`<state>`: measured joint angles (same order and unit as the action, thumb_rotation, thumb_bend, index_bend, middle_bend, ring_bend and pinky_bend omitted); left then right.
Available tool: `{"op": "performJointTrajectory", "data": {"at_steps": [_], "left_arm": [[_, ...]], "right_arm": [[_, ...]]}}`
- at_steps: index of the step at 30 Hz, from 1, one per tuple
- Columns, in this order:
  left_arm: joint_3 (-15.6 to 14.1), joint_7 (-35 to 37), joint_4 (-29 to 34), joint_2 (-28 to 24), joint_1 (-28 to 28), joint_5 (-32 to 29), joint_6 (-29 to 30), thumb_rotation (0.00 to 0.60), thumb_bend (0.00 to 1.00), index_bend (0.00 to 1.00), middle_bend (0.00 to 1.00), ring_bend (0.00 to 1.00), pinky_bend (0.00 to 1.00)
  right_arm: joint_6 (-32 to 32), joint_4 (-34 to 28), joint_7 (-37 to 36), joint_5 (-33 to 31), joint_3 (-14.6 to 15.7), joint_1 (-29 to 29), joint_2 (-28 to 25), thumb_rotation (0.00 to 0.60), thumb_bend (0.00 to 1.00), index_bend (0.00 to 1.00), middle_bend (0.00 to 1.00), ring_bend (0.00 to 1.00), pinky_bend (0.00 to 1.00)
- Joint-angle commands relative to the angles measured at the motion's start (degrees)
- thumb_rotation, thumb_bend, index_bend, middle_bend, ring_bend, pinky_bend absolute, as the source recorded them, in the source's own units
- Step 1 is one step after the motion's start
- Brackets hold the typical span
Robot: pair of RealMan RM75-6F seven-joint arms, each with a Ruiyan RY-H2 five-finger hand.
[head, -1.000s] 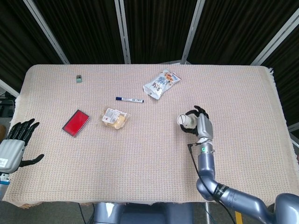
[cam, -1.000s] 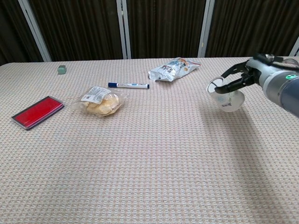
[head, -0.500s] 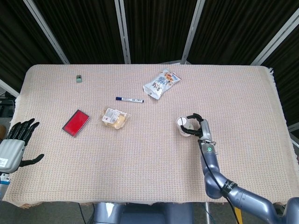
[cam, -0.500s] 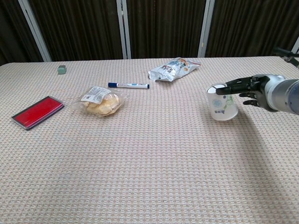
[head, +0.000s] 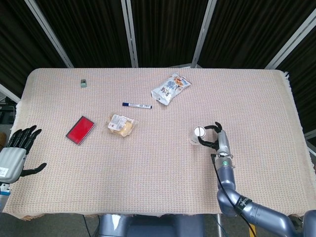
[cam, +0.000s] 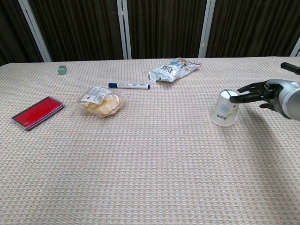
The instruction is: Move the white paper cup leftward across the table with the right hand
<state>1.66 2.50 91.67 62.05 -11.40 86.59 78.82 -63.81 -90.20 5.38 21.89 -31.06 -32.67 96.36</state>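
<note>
Tilting paper cup [cam: 225, 108], robot hand [cam: 262, 91] fingertip-touching

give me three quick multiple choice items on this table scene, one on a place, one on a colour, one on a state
1. What lies nearest the marker pen?
A. red flat case
B. packet of buns
C. paper cup

2. What colour is the flat case?
A. red
B. blue
C. green

3. How is the white paper cup?
A. lying flat
B. mouth down, tilted
C. lifted clear

Answers: 1 B, the packet of buns lies just below the pen. 2 A, plainly red. 3 B, its wide end meets the cloth, with the right robot hand at its top.
</note>
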Motion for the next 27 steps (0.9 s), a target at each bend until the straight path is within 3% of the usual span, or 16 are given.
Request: {"op": "performJointTrajectory", "data": {"at_steps": [1,4,9,14,17,21,27], "left_arm": [[0.00,0.00,0.03,-0.02,-0.01,-0.01,-0.02,0.600,0.13,0.00,0.00,0.00,0.00],[-0.02,0.04,0.04,-0.03,0.00,0.00,-0.02,0.600,0.13,0.00,0.00,0.00,0.00],[-0.04,0.14,-0.02,-0.06,0.03,0.08,0.04,0.600,0.13,0.00,0.00,0.00,0.00],[-0.03,0.09,-0.03,-0.03,0.04,0.05,0.06,0.600,0.13,0.00,0.00,0.00,0.00],[0.00,-0.07,0.01,0.00,0.05,0.00,0.08,0.600,0.13,0.00,0.00,0.00,0.00],[0.06,-0.56,0.13,0.10,0.08,-0.17,0.14,0.600,0.13,0.00,0.00,0.00,0.00],[0.05,-0.37,0.09,0.10,0.19,-0.25,0.23,0.600,0.13,0.00,0.00,0.00,0.00]], "right_arm": [[-1.09,-1.08,0.61,1.12,1.13,0.67,-0.83,0.600,0.20,0.24,0.00,0.00,0.00],[-2.09,-3.17,1.02,2.81,1.88,1.50,-2.46,0.600,0.19,0.18,0.00,0.00,0.00],[-5.26,-7.99,1.33,7.78,2.79,3.59,-6.47,0.600,0.19,0.18,0.00,0.00,0.00],[-6.08,-13.34,1.58,14.37,4.59,6.65,-13.44,0.600,0.16,0.16,0.00,0.00,0.00],[-4.34,-15.39,2.71,19.78,7.54,8.49,-18.90,0.600,0.11,0.14,0.00,0.00,0.00],[-4.41,-14.39,6.59,31.98,14.01,10.99,-25.68,0.600,0.03,0.08,0.00,0.00,0.00],[-11.17,-9.20,11.00,46.01,20.55,14.33,-28.24,0.600,0.00,0.00,0.00,0.00,0.00]]}}
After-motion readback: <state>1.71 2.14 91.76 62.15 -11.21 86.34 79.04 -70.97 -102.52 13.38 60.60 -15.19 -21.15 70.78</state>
